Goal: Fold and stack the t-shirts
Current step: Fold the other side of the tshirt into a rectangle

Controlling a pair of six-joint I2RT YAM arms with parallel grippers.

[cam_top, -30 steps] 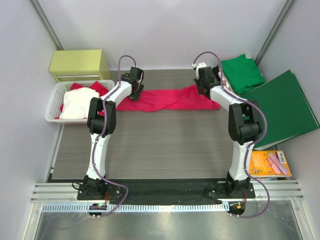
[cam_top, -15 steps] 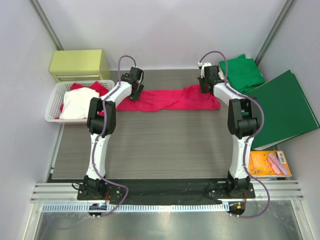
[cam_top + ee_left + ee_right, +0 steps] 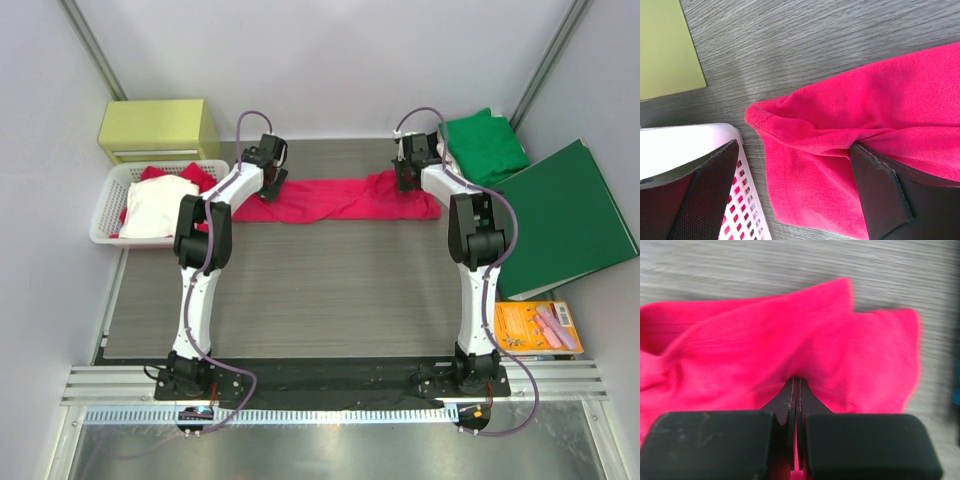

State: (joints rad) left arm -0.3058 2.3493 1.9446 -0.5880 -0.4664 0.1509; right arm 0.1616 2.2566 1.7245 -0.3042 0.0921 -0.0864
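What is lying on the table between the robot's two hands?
The pinkish-red t-shirt lies there, stretched in a long strip from the left gripper to the right gripper. The top view shows it best.

Grey wood-grain tabletop (image 3: pixel 300 290); pale walls (image 3: pixel 320 60); yellow-green cabinet (image 3: pixel 160 125) far-left corner.

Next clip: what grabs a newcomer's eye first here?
The bright red t-shirt lies stretched in a long band across the far side of the table. The right tool is pinched shut on its right end, while the left tool stands open over the left end, beside a white basket.
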